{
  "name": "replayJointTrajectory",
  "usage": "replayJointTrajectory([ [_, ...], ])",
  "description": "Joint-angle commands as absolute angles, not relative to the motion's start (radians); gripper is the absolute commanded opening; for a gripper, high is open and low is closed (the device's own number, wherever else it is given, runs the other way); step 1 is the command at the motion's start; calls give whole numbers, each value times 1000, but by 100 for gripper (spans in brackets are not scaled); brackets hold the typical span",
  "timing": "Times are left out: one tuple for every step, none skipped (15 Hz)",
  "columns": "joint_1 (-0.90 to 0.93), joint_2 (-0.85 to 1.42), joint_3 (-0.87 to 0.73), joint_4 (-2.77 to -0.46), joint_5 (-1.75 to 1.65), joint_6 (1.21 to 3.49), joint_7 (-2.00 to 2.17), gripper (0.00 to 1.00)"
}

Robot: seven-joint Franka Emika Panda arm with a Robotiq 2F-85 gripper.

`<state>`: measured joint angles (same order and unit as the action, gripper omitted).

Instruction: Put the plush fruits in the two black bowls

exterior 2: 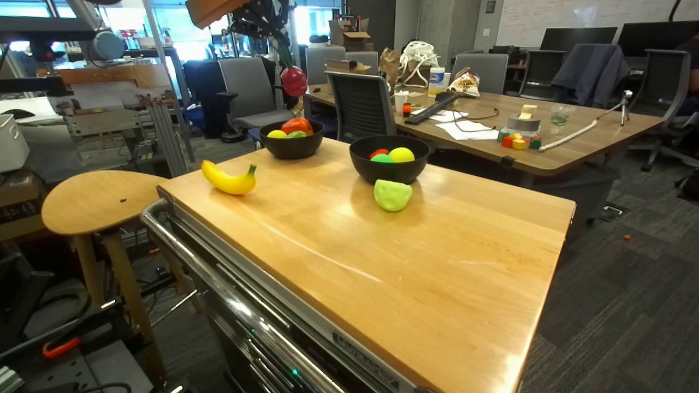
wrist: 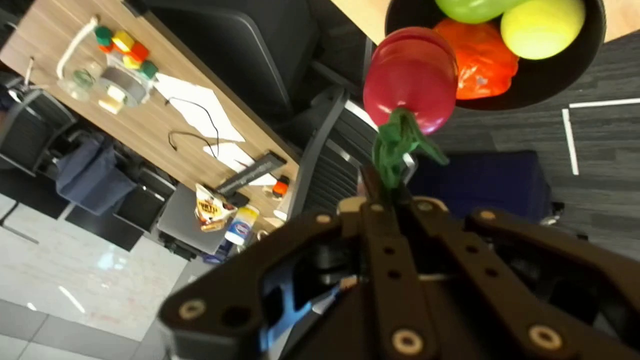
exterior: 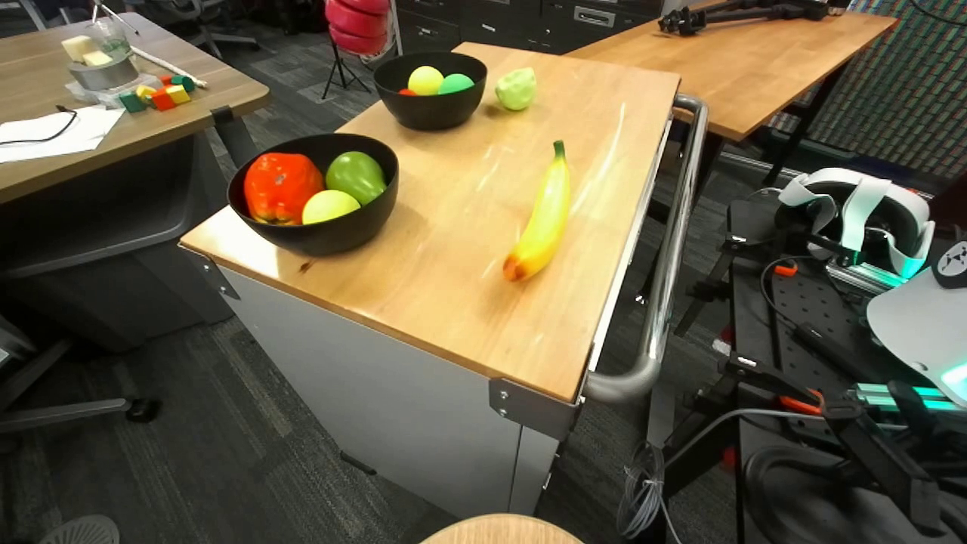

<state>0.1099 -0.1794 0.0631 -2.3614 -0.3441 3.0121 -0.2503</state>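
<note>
With the gripper [wrist: 389,187], pinching a red radish [wrist: 410,80] by its green leaves [wrist: 395,142] between tight jaws, dangling it clear of both black bowls [exterior 2: 393,173] of toy fruit [exterior 2: 402,154]; spotting a yellow banana [exterior 2: 228,181] and green toy [exterior 2: 392,195] lying on the tabletop [exterior 2: 437,262].

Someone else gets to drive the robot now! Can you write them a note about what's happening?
Gripper: shut on the green top of the round red toy radish, up in the air.
Done: a round black bowl holds a bumpy red toy, smooth green fruit and round yellow fruit. The other black bowl shows a round yellow toy, round green toy and partly hidden red toy.
Left to put in bowls: the radish, plus the curved yellow toy banana and lumpy light green toy, both on the wooden tabletop.
</note>
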Motion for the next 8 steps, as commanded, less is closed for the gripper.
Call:
replayJointTrajectory([
  [207,-95,3,-2403,-246,3282,-376,1],
  [245,-64,-15,-2411,-225,3355,-393,1],
  [284,-34,-32,-2424,-224,3431,-388,1],
  [306,-8,-39,-2435,-272,3502,-339,1],
  [307,15,-38,-2444,-357,3568,-262,1],
  [287,38,-33,-2448,-458,3634,-192,1],
  [261,62,-27,-2449,-550,3703,-135,1],
  [236,82,-24,-2448,-633,3766,-87,1],
])
